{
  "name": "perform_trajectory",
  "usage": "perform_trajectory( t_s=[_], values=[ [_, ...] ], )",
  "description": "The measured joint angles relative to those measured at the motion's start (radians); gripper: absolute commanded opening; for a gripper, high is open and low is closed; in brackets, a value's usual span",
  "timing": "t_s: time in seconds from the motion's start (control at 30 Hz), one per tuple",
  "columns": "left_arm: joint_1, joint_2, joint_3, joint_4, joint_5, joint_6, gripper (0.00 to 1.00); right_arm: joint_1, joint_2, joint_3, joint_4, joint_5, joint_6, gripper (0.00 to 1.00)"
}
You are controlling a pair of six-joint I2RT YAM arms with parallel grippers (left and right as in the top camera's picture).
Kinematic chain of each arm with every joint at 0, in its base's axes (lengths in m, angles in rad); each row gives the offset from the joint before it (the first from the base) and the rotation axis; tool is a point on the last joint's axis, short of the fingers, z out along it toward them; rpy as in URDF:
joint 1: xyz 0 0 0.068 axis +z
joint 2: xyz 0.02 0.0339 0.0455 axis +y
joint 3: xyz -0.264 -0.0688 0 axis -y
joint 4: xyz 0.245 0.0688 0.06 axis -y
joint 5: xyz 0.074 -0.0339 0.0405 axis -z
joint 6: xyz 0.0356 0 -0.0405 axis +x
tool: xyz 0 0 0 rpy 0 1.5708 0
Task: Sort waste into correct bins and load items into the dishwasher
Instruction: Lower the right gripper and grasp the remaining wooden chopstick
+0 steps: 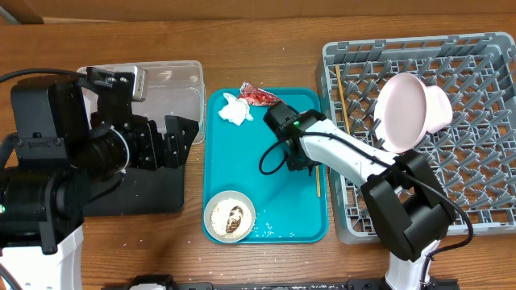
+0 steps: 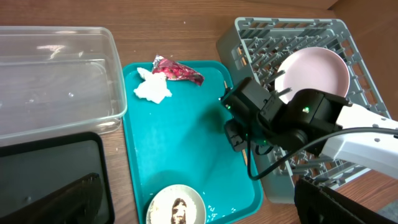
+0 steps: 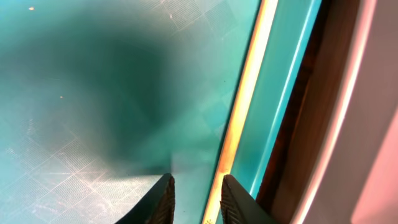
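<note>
My right gripper [image 3: 198, 198] hangs low over the right side of the teal tray [image 1: 266, 189], jaws a little apart. A wooden chopstick [image 3: 244, 106] lies along the tray's rim, running in beside the right finger [image 3: 236, 202], not pinched. A second chopstick [image 1: 343, 101] lies in the grey dish rack [image 1: 484, 161], where the pale pink plate [image 1: 401, 113] and pink cup [image 1: 439, 109] stand. The red wrapper [image 1: 258, 97] and white tissue [image 1: 235, 111] lie at the tray's far end. An off-white bowl [image 1: 230, 216] holds a brown scrap. My left gripper [image 1: 179, 138] is wide open and holds nothing.
The clear tub [image 1: 173, 89] stands at the far left, with the black tray [image 1: 149, 193] in front of it under my left arm. Rice bits [image 1: 270, 234] are scattered on the teal tray beside the bowl. The rack's wall [image 3: 367, 124] rises right next to the tray rim.
</note>
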Motion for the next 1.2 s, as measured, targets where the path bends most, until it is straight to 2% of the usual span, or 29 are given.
perform_trajectory(
  t_s=[0.3, 0.53, 0.9, 0.93, 1.03, 1.2],
  values=[
    [0.000, 0.000, 0.000, 0.000, 0.000, 0.000, 1.00, -0.008, -0.004, -0.055, 0.102, 0.019, 0.010, 0.35],
    [0.000, 0.000, 0.000, 0.000, 0.000, 0.000, 1.00, -0.047, -0.047, -0.115, 0.159, -0.057, 0.003, 0.35],
    [0.000, 0.000, 0.000, 0.000, 0.000, 0.000, 1.00, 0.013, -0.052, -0.111, 0.132, -0.152, -0.162, 0.35],
    [0.000, 0.000, 0.000, 0.000, 0.000, 0.000, 1.00, 0.024, -0.052, -0.111, 0.131, -0.158, -0.171, 0.33],
    [0.000, 0.000, 0.000, 0.000, 0.000, 0.000, 1.00, 0.042, -0.053, -0.111, 0.130, -0.153, -0.167, 0.18],
    [0.000, 0.000, 0.000, 0.000, 0.000, 0.000, 1.00, 0.036, -0.052, -0.111, 0.131, -0.155, -0.128, 0.07]
  ],
)
